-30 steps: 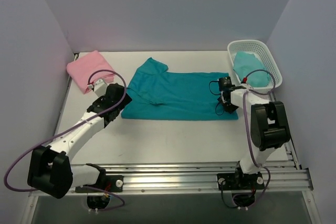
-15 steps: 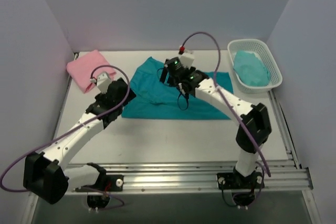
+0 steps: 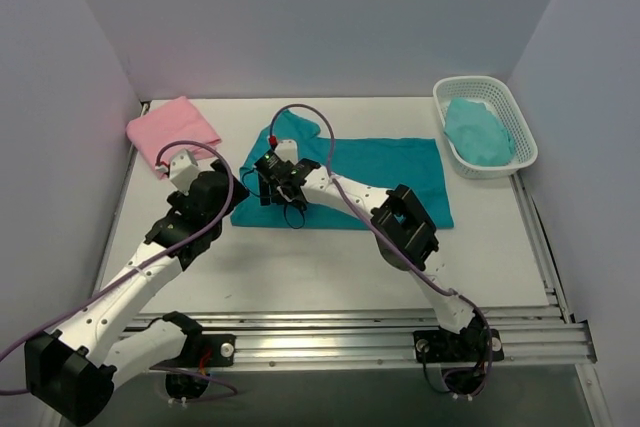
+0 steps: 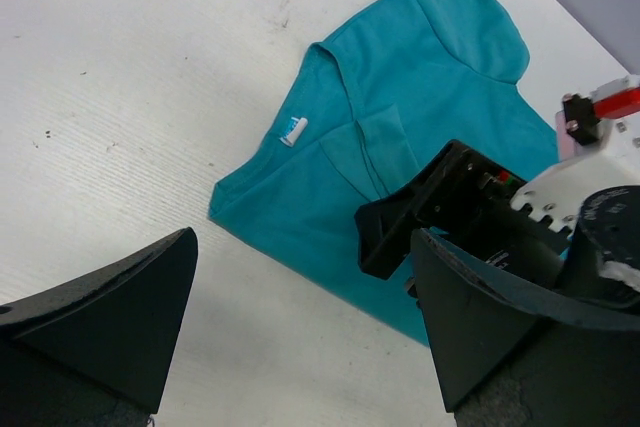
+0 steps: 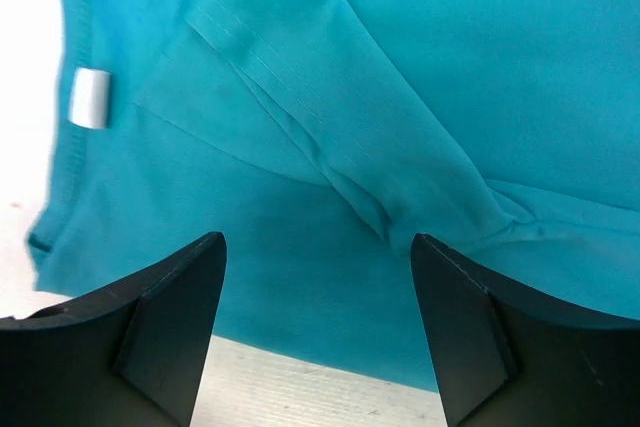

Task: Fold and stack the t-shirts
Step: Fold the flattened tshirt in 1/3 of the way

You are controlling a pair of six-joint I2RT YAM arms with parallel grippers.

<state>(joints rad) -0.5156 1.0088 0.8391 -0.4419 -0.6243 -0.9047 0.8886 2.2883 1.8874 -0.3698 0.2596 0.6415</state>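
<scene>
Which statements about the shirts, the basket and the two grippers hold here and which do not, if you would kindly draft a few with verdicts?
1. The teal t-shirt lies spread out on the table. True.
2. The pink t-shirt sits in the basket. False: it lies folded at the table's far left corner; the basket holds a light teal cloth.
3. The right gripper is over the teal t-shirt with its jaws open. True.
4. The left gripper is shut on a sleeve. False: its jaws are open and hold nothing.
5. A white label shows at the teal t-shirt's neckline. True.
</scene>
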